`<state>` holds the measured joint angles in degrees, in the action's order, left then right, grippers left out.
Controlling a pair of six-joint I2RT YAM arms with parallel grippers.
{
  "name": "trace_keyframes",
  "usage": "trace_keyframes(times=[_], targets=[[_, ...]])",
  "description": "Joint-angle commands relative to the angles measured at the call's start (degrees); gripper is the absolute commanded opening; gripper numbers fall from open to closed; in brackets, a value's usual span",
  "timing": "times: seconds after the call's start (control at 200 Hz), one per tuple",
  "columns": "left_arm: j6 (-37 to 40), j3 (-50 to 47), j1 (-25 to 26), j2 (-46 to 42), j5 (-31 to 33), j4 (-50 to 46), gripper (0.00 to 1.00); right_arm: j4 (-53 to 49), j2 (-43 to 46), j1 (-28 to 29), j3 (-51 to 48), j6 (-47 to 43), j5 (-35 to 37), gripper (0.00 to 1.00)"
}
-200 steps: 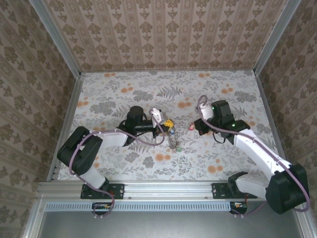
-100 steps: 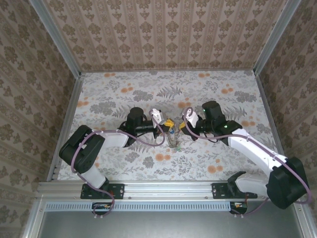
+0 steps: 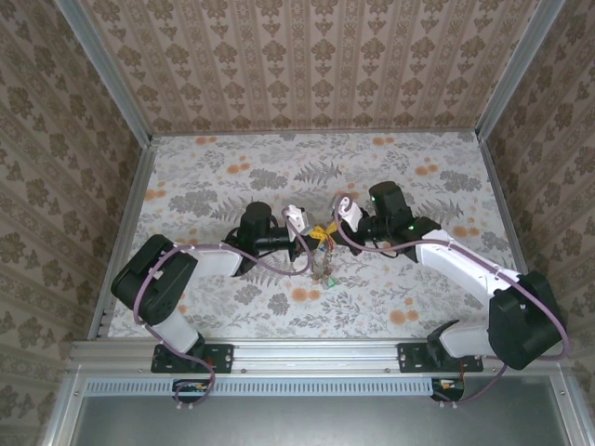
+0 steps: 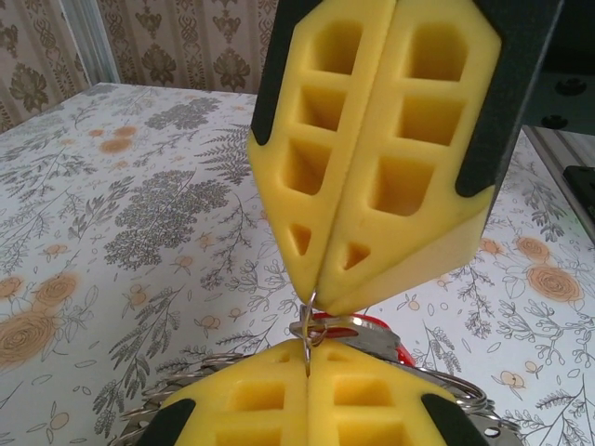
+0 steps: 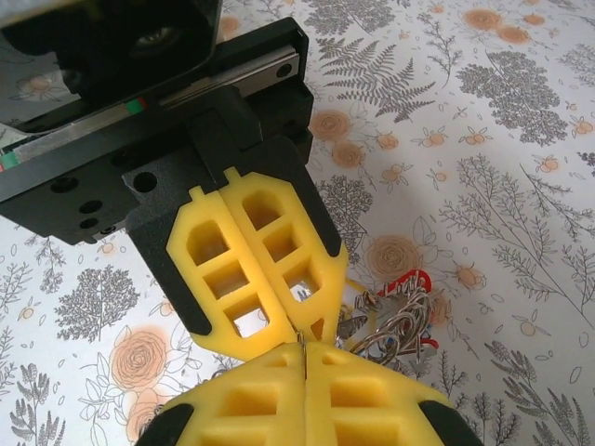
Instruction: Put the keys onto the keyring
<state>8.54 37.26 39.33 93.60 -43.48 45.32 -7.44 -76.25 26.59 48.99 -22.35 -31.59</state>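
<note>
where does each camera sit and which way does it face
top external: fixed above and behind the arm bases, looking down on the floral-patterned table; both arms show, left end effector facing right end effector.
left wrist: on the left arm, looking past its own yellow foam tips at the right end effector.
right wrist: on the right arm, facing the left end effector.
shared: both wrist views catch the thin silvery metal keyring and red-headed silver keys by those tips.
</note>
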Motion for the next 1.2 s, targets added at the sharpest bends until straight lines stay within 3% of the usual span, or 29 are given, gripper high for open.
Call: trace_keyframes(times=[0.0, 0.505, 0.695, 0.85, 0.995, 1.195], targets=[[0.5, 1.8, 0.2, -0.8, -1.3, 0.4, 0.0, -0.3, -1.6, 0.3, 2.7, 0.6, 4.2, 0.0], [1.7, 1.7, 0.2, -1.6, -2.4, 0.4, 0.0, -2.2, -2.6, 0.4, 4.5, 4.0, 14.1, 0.0], [1.9, 1.6, 0.2, -1.5, -2.0, 0.4, 0.0, -6.6, -4.6, 0.1, 8.0, 6.0, 12.1, 0.0], [2.7, 1.8, 0.1, -1.9, -1.6, -1.0, 0.0, -2.8, -1.8, -0.2, 5.6, 6.4, 8.4, 0.0], [2.1, 1.5, 0.2, -2.3, -1.2, 0.4, 0.0, -10.1, -5.9, -1.5, 9.3, 8.5, 11.6, 0.0], [2.0, 1.1, 0.2, -2.6, -0.6, 1.6, 0.0, -13.7, -8.8, -2.6, 10.8, 11.2, 8.4, 0.02]])
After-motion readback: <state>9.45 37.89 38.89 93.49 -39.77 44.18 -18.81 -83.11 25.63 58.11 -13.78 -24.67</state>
